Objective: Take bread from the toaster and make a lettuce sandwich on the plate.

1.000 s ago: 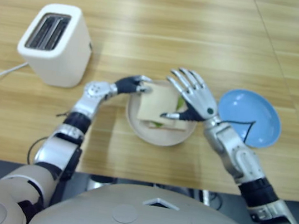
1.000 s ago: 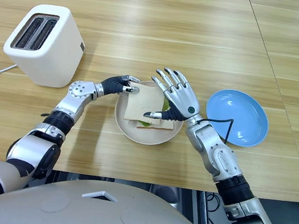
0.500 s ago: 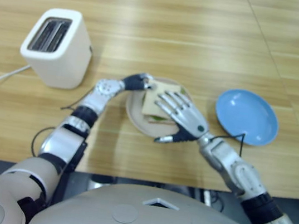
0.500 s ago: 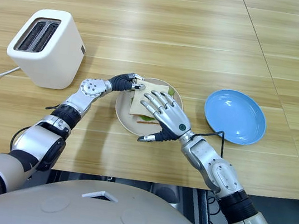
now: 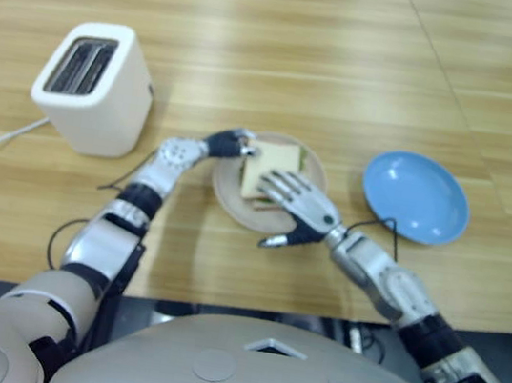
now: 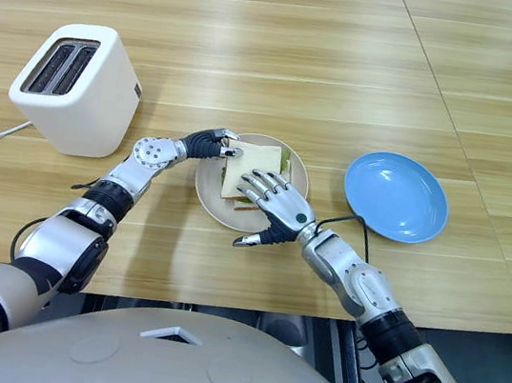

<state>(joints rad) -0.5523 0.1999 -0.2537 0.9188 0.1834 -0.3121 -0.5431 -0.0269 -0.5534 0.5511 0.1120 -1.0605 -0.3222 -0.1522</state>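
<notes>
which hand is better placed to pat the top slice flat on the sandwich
Probably the right hand: it is spread open over the top slice on the plate. The left hand pinches its corner.

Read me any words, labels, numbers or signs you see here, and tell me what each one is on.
No text here can be read.
toaster: one small dark mark on its side, too small to tell whether it is print.
sandwich, beige plate, blue plate, table: no print visible.
</notes>
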